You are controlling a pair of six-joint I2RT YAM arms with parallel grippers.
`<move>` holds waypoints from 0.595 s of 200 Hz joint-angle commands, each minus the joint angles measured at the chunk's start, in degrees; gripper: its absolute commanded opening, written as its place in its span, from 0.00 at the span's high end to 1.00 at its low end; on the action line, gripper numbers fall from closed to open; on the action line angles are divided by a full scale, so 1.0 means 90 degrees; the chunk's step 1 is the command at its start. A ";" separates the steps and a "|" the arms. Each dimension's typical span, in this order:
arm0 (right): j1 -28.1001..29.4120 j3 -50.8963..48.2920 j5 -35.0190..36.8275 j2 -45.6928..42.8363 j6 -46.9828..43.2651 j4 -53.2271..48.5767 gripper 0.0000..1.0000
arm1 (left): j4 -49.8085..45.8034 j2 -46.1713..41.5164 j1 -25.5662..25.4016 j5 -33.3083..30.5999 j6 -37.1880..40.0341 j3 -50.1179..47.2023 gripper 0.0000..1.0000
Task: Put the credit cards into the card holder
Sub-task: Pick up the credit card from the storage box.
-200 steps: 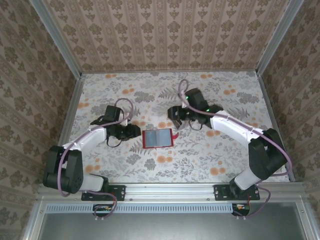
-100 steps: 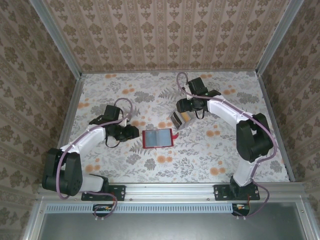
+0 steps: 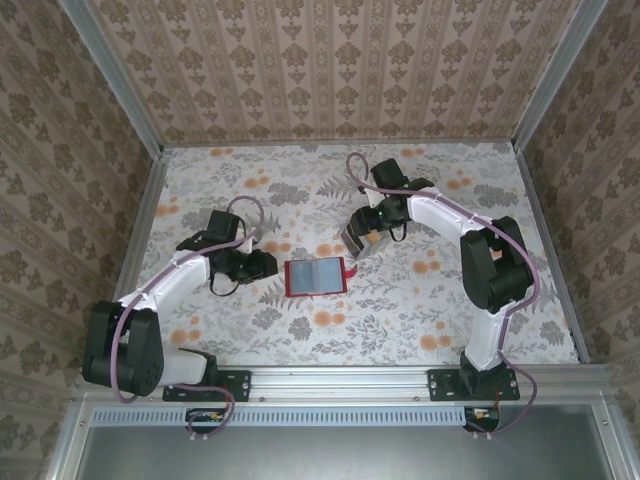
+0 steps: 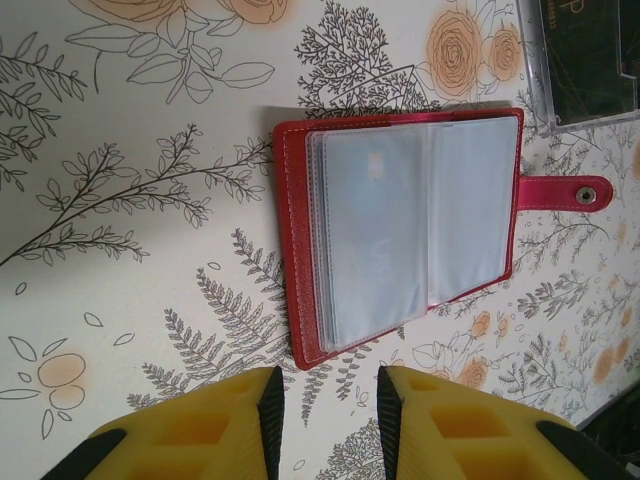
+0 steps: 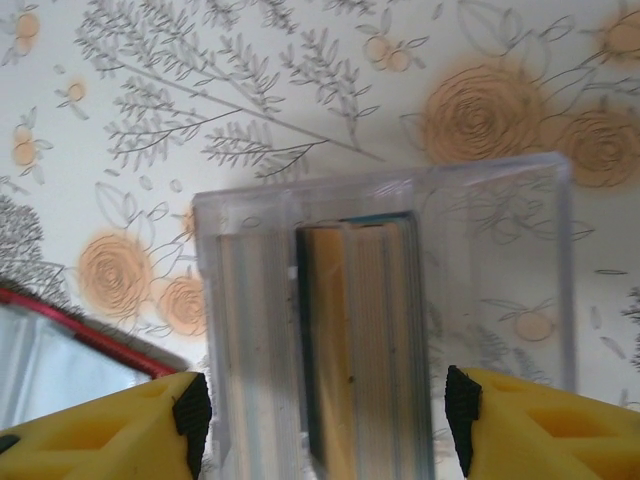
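Left fingers (image 4: 190,435) stand apart near the open red wallet (image 4: 300,250); right fingers (image 5: 110,425) spread wide above a clear box (image 5: 495,280) of cards (image 5: 360,340).

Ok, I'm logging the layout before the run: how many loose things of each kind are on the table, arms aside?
red card holder: 1
clear plastic box: 1
cards, stacked edge-on inside the box: too tightly packed to count
Total: 2, plus the uncounted cards.
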 commanded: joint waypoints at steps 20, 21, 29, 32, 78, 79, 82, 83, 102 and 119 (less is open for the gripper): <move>-0.0030 0.0202 -0.0531 0.0162 0.0021 -0.0354 0.33 | 0.0118 0.0014 -0.0043 -0.0024 -0.0052 -0.0117 0.67; -0.0032 0.0197 -0.0534 0.0153 0.0028 -0.0348 0.33 | 0.0120 0.0014 -0.0044 -0.0029 -0.0050 -0.0124 0.67; -0.0032 0.0185 -0.0581 0.0142 0.0054 -0.0325 0.33 | 0.0139 0.0014 -0.0049 -0.0032 -0.0063 -0.0132 0.67; -0.0034 0.0186 -0.0604 0.0138 0.0064 -0.0321 0.33 | 0.0140 0.0014 -0.0055 -0.0024 -0.0066 -0.0132 0.67; -0.0110 0.0272 -0.1541 0.0197 0.0336 -0.0214 0.33 | 0.0159 -0.0011 -0.0075 -0.0043 -0.0090 -0.0168 0.67; -0.0105 0.0278 -0.1560 0.0204 0.0342 -0.0214 0.33 | 0.0164 -0.0008 -0.0075 -0.0043 -0.0089 -0.0170 0.67; -0.0110 0.0287 -0.1617 0.0220 0.0355 -0.0218 0.33 | 0.0168 -0.0006 -0.0083 -0.0050 -0.0087 -0.0171 0.67; -0.0110 0.0295 -0.1628 0.0231 0.0357 -0.0221 0.33 | 0.0169 -0.0011 -0.0084 -0.0046 -0.0087 -0.0171 0.67; -0.0106 0.0298 -0.1321 0.0408 0.0476 -0.0262 0.33 | 0.0217 0.0047 -0.0092 -0.0053 -0.0110 -0.0191 0.67; -0.0105 0.0163 -0.0831 0.0529 0.0486 -0.0155 0.34 | 0.0277 0.0100 -0.0120 -0.0051 -0.0139 -0.0207 0.67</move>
